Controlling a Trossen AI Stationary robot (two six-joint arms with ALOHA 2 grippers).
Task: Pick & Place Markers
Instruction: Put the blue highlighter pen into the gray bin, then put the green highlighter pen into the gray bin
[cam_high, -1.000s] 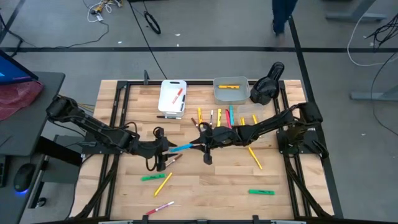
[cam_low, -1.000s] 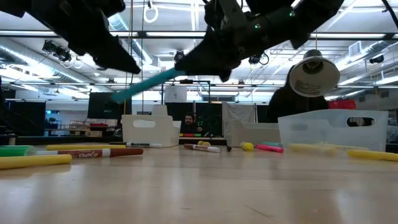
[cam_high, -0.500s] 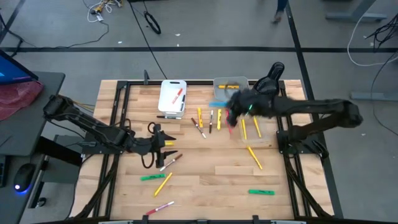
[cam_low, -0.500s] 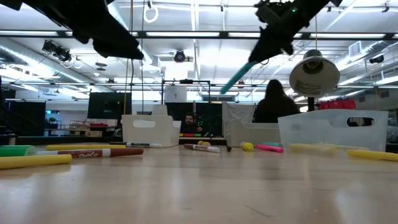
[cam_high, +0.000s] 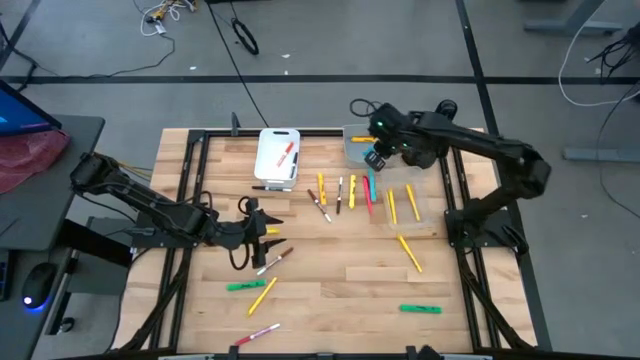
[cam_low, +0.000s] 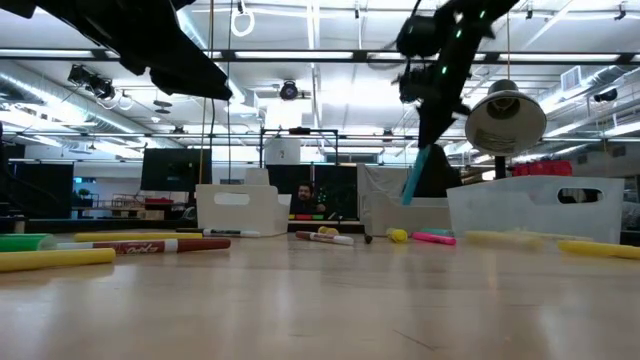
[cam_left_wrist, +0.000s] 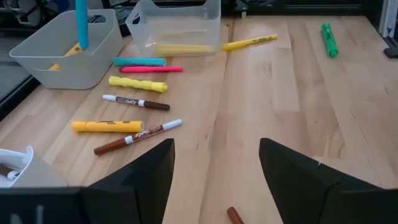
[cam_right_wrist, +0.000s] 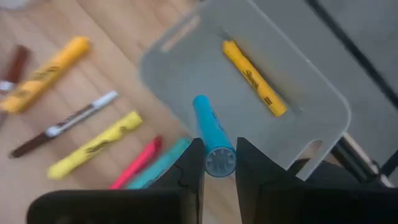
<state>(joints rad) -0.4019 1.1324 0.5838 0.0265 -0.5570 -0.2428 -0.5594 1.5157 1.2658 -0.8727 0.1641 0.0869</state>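
While the right gripper (cam_right_wrist: 213, 163) pinches a blue marker (cam_right_wrist: 210, 135) above the grey bin (cam_high: 371, 146) near the table's (cam_high: 330, 285) far edge, the high view shows only a bit of that marker beside the dark wrist. The right wrist view shows the fingers tight on it, and a yellow marker (cam_right_wrist: 254, 78) lying in the bin. From table height it hangs almost upright. The left gripper (cam_left_wrist: 214, 171) hovers over the left half of the table, jaws spread wide and holding nothing. Other markers (cam_high: 348, 192) lie scattered near the far edge and toward the near corners; the white bin (cam_high: 277, 158) holds a red one, its details too small to make out.
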